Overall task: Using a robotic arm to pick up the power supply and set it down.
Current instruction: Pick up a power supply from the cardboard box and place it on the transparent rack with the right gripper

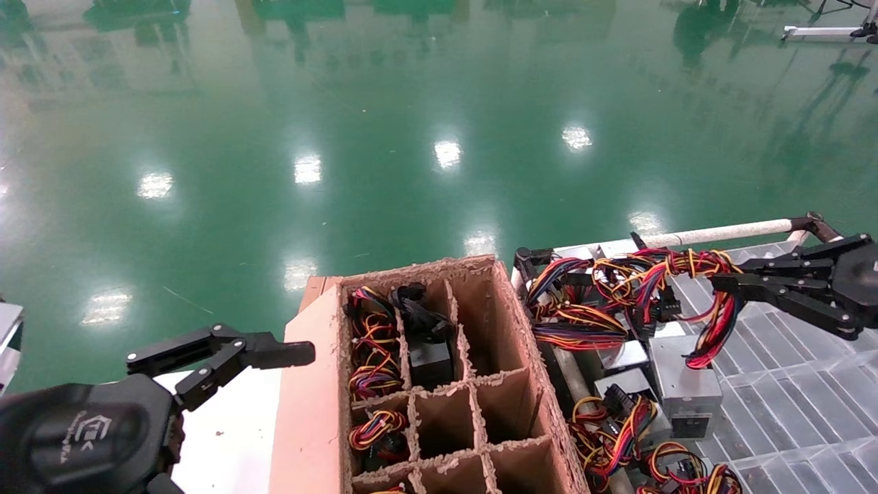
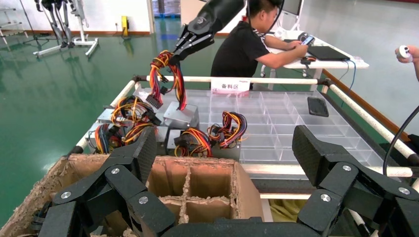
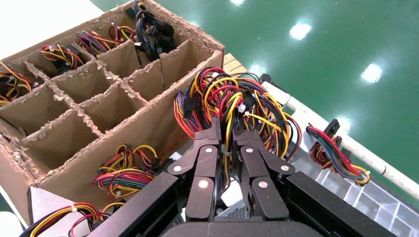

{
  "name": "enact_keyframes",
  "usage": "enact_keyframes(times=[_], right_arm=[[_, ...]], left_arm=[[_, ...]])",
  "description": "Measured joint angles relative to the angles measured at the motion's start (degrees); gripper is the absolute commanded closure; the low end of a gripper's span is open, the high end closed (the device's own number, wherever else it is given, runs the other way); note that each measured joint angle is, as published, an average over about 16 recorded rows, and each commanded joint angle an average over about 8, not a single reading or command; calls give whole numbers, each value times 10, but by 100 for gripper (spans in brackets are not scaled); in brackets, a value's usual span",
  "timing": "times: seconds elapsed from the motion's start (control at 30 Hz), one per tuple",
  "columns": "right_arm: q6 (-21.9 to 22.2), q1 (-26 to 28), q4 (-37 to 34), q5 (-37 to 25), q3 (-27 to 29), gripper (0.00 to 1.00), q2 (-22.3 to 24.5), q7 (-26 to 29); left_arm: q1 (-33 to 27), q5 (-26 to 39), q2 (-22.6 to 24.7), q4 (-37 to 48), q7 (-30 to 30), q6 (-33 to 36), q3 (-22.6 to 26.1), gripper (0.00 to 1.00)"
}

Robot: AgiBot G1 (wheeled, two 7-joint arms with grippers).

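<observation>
My right gripper point(image 1: 721, 283) point(image 3: 226, 131) is shut on the red, yellow and black wire bundle point(image 1: 713, 322) of the power supply. Its silver-grey box point(image 1: 686, 387) point(image 2: 181, 116) sits below the held wires over the clear tray. I cannot tell whether the box touches the tray. The left wrist view shows the right gripper point(image 2: 170, 53) from afar, with the wires drooping from it to the box. My left gripper point(image 1: 226, 351) point(image 2: 227, 153) is open and holds nothing, beside the near-left side of the cardboard box.
A divided cardboard box point(image 1: 309, 384) holds wired units in its left cells and a black unit point(image 1: 429, 357). More power supplies point(image 1: 617, 418) lie on the clear gridded tray point(image 1: 789, 398), framed by a white rail point(image 1: 720, 233). A person point(image 2: 244, 47) sits beyond it.
</observation>
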Motion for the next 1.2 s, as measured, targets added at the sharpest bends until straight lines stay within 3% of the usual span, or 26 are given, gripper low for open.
enact_keyframes(times=[1.2], right_arm=[[0,-74,-185,94,18,100,42,-92]], left_arm=[[0,0,0,0,0,0,0,0]])
